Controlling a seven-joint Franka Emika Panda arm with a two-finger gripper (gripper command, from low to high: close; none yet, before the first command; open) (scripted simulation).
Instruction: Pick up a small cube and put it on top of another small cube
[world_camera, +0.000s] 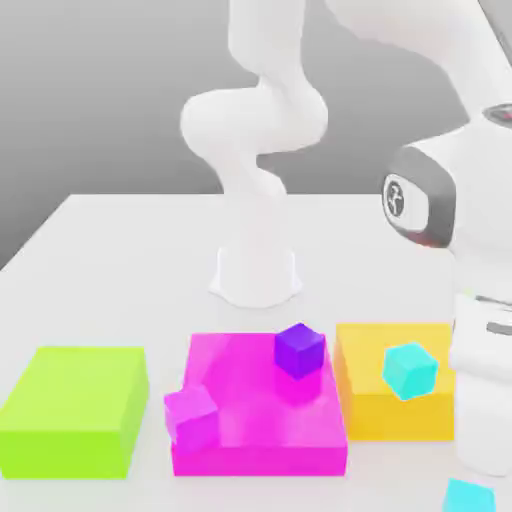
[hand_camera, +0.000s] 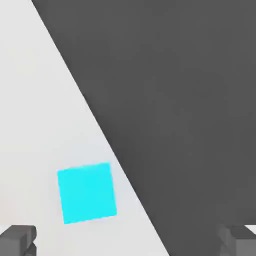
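On the white counter (world_camera: 120, 260) you see three big flat blocks in a row along the near side. The lime green block (world_camera: 72, 410) lies at the exterior view's left, the magenta block (world_camera: 258, 410) in the middle, and the orange-yellow block (world_camera: 385, 405) at the exterior view's right. A small purple cube (world_camera: 299, 350) sits tilted on the magenta block near its far right corner. A small magenta cube (world_camera: 193, 417) rests at that block's near left edge, overlapping its side.
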